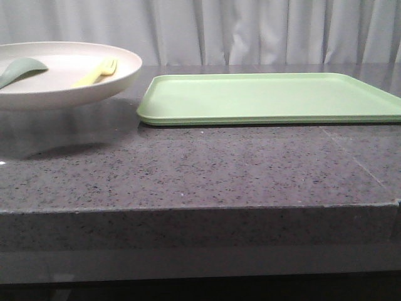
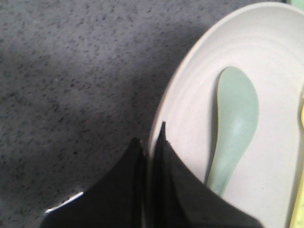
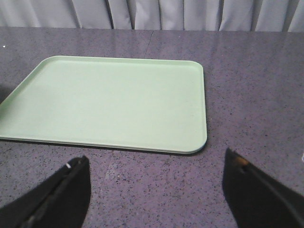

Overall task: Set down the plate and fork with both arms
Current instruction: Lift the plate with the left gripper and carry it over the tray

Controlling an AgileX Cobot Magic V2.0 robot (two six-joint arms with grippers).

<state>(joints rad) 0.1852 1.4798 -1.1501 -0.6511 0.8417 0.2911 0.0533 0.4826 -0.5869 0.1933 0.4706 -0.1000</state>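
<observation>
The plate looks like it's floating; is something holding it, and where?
Yes: the left gripper is shut on the plate at its rim. The right gripper is open, holding nothing.

The tray (image 1: pixel 269 97) lies flat on the counter (image 1: pixel 188 169); left of the tray, just apart from it, the plate is held in the air (image 1: pixel 119 78); in the plate lie the fork (image 1: pixel 96 73) and, farther from the tray, the spoon (image 1: pixel 22 69).

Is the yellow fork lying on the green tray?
No, the fork lies in the plate beside the tray, which has nothing on it.
</observation>
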